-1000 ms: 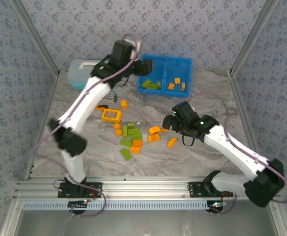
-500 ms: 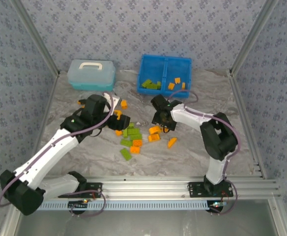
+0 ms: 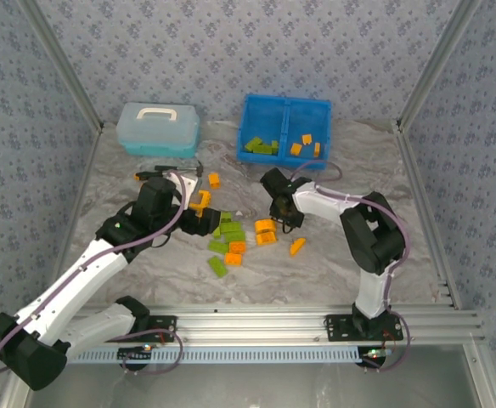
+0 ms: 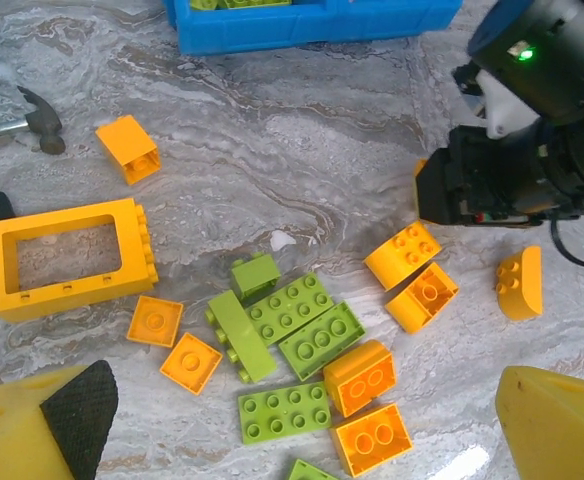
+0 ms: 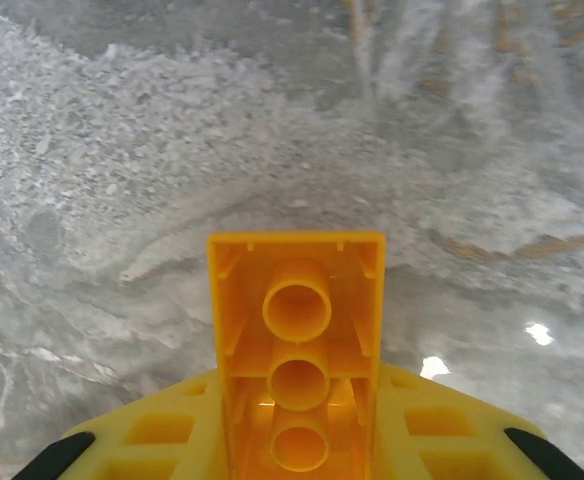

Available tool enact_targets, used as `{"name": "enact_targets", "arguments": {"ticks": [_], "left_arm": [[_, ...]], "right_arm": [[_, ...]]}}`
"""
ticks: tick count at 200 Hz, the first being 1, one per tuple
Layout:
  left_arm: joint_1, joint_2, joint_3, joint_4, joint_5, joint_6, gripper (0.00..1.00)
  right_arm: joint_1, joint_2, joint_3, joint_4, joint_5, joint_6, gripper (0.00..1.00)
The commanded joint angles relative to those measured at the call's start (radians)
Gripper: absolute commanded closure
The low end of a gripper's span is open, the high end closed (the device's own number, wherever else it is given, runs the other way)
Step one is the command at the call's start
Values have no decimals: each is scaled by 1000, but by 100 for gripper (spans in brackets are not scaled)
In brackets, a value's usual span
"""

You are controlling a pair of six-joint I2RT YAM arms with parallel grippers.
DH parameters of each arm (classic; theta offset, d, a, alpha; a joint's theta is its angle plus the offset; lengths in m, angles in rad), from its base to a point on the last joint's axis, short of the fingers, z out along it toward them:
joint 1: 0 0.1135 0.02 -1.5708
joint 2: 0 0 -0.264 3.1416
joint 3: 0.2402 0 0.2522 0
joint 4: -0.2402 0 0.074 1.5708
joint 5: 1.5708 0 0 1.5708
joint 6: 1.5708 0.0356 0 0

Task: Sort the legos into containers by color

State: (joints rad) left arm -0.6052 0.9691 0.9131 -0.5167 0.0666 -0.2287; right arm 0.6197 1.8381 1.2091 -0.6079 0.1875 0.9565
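Left tool [image 3: 204, 206]: spread wide and empty, over the left side of the pile at centre frame. A second ago it was up at the tray, so that drop is done and it has come back for another piece.
Right tool [image 3: 280, 211]: pinching an orange brick [image 5: 295, 340], seen end-on from below between the pads in the wrist view. A second ago these jaws stood open, right of the pile. Whether the brick has left the tabletop [image 3: 358, 255] I cannot tell.
Meaning: one more orange piece is in hand, likely bound for the tray's right half.
Pile: green bricks [image 4: 292, 330] and orange ones lie mixed at centre frame. The orange frame [image 4: 67, 255] lies at their left and a wedge [image 3: 297, 246] at lower right.
Tray [image 3: 286, 106]: upper middle of the frame. The left compartment holds green pieces [image 3: 261, 146] and the right holds orange pieces [image 3: 306, 144]. The colours are kept apart so far, but most of the sorting is still to do.
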Motion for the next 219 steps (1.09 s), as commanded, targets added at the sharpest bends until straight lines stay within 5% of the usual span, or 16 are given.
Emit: {"name": "enact_targets", "arguments": {"ticks": [1,43,84,144,169,190,219], "left_arm": [[-5,-13,25,34,8,-8,1],[-6,-62,14,42,41,-13,1],[-8,-119,-8,28,65,-61,1],[-10,-236,-56,-28,-5,-133,1],[-9,-265,-67,-48,-43,-127,1],[-9,-265,-78,-50,-69,-120,1],[-9,-239,-83,-29,-68,-107,1]], "right_arm": [[-8,-144,7,-59,76,-38,73],[-57,-246,150,-40,192,-269,71],[-222,20,466,-34,130,-436,72],[-354,478,1017,-194,-20,-444,69],[-386,613,1217,-280,-61,-397,61],[-393,655,1313,-309,-106,-381,41],[-392,590,1352,-340,-112,-398,36]]}}
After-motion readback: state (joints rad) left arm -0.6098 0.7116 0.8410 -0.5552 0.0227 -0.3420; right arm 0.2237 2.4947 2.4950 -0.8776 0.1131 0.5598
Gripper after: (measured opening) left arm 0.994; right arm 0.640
